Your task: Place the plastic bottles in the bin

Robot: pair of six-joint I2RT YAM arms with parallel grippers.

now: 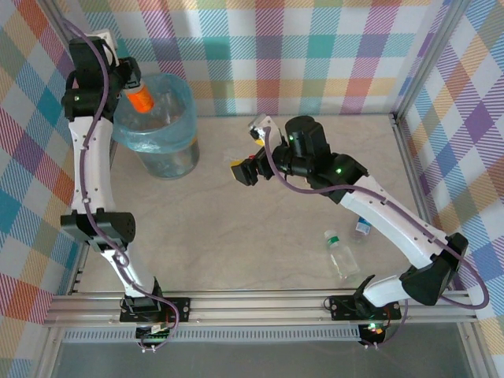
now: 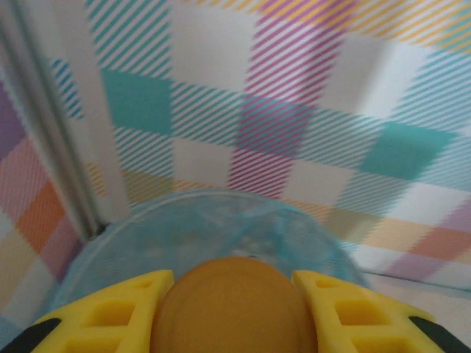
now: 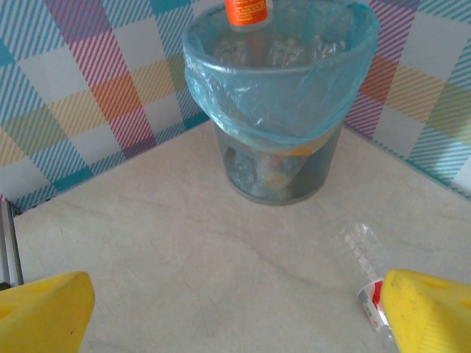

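Your left gripper (image 1: 132,88) pinches an orange bottle (image 1: 140,99) over the bin (image 1: 179,118) at the upper left of the top view. On the left wrist view, yellow fingers (image 2: 140,309) press both sides of the bottle (image 2: 235,316), with the bin's blue-bagged rim (image 2: 221,200) just below and ahead. A white post (image 2: 73,132) rises at the left of that frame, close to the rim, and plaid wall (image 2: 309,110) stands right behind it.

Your right gripper (image 1: 248,150) sits at mid-frame of the top view, jaws spread wide with nothing between them. On the right wrist view its fingers (image 3: 44,312) stand at the two lower corners. A clear red-labelled bottle (image 3: 364,257) lies at the lower right, just beside the right-hand finger. Bare table (image 3: 184,250) runs from there to the bin (image 3: 272,110), where more bottles (image 3: 265,173) show through its wall and the orange bottle (image 3: 246,10) hangs at the top edge.

On the top view, a green-capped bottle (image 1: 342,256) lies at the lower right, near the rail (image 1: 260,303). A blue-capped bottle (image 1: 361,227) lies just beside it, tucked against the right arm (image 1: 394,216). The middle of the table (image 1: 228,228) is open.
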